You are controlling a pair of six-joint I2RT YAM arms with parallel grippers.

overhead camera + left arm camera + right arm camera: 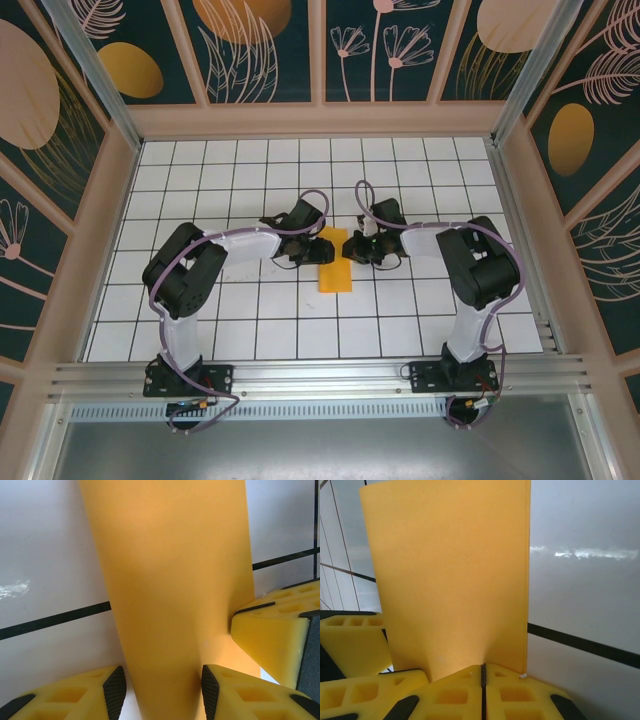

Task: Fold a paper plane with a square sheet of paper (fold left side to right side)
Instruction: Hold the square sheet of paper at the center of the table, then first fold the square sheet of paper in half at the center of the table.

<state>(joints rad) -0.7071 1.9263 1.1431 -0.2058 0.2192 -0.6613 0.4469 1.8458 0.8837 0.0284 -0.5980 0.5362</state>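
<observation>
**Top view.** Item: orange paper (334, 272), a narrow strip lying mid-surface with its long side running near to far. We judge it already doubled over, left half onto right. It lies on a white gridded surface (200, 200). The left jaws sit at the strip's far left edge and the right jaws at its far right edge, the two close together. The patterned walls (250, 45) carry leaf and disc prints. We can read no writing, brand or label.

**Left wrist view.** The paper (170, 580) runs between the left jaws, which stand part-way apart with the sheet filling the gap. We cannot tell whether they squeeze it or merely straddle it. One yellow finger (270, 640) of the right jaws touches the paper's right edge.

**Right wrist view.** The right jaws are clenched together on one edge of the paper (455, 580), which rises out of the seam, slightly bowed.

**Risks, as we judge them.**
- The thin sheet could slide out of the pinch.
- The layers could shift, so the crease lands crooked.
- The close-set jaws could crumple or tear the paper by pulling against each other.
</observation>
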